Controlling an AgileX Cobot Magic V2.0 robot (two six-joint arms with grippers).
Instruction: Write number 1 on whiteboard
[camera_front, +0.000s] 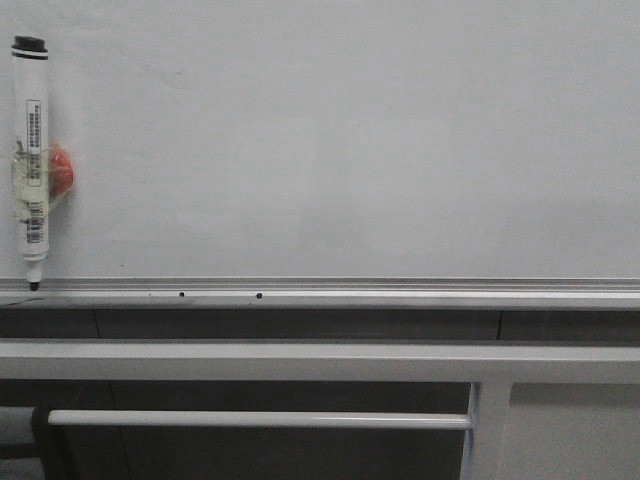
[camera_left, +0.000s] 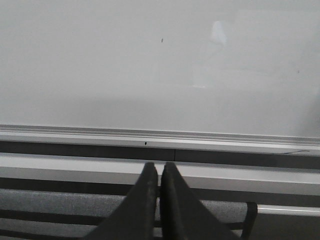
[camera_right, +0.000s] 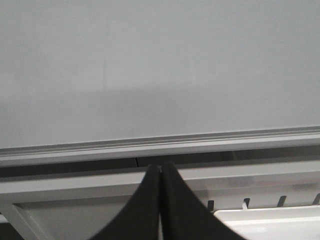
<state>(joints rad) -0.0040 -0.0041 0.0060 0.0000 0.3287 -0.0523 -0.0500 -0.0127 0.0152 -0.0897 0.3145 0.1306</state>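
The whiteboard (camera_front: 350, 140) fills the front view, plain white, with a silver bottom rail (camera_front: 400, 293) that has two small dark holes. No number 1 stroke shows on it. A white marker pen (camera_front: 31, 160) with a black cap stands upright at the board's far left, its tip on the rail, taped to a red magnet (camera_front: 61, 170). Neither gripper shows in the front view. My left gripper (camera_left: 160, 167) is shut and empty, facing the whiteboard (camera_left: 160, 65) below its rail. My right gripper (camera_right: 161, 169) is shut and empty, facing the whiteboard (camera_right: 160, 65).
Grey metal frame bars (camera_front: 300, 362) run below the board, with a thinner bar (camera_front: 260, 419) under them. A white tray-like object (camera_right: 270, 225) lies near the right gripper. A grey padded surface (camera_left: 50, 200) lies under the left gripper.
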